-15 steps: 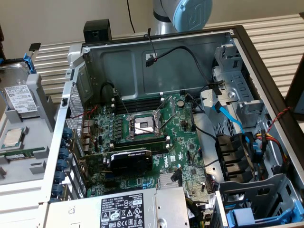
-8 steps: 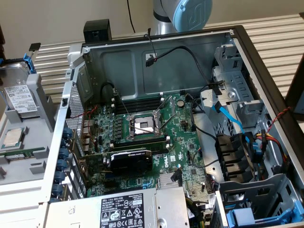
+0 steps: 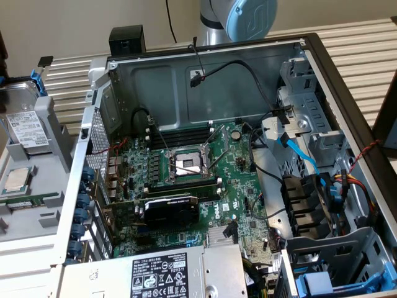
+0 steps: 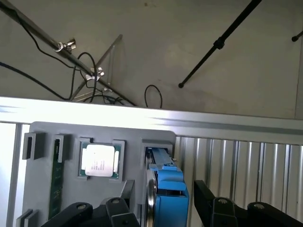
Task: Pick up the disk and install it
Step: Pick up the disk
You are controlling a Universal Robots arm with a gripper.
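Gripper point(image 4: 161, 201): jaws wide. In the wrist view one black finger point(image 4: 118, 208) lines up on each side of the disk point(image 4: 166, 187); whether they touch it cannot be told.

Disk: stands on edge in a slot of the grey holder point(image 4: 40, 189), blue frame toward the camera, silver rim just beside it. In the exterior view the disk point(image 3: 28, 127) sits at the exterior view's left, outside the computer case point(image 3: 217, 81). White label visible, print too small to read.

Processor chip point(image 4: 99, 161): flat in the neighbouring pocket, markings illegible.

Power supply point(image 3: 217, 273): black-and-white label, text unreadable.

Arm point(image 3: 245, 18): blue joint cap with a pale logo, behind the case's rear wall.

Room: open slatted tabletop point(image 4: 236, 165) lies just past the holder edge nearest the disk.
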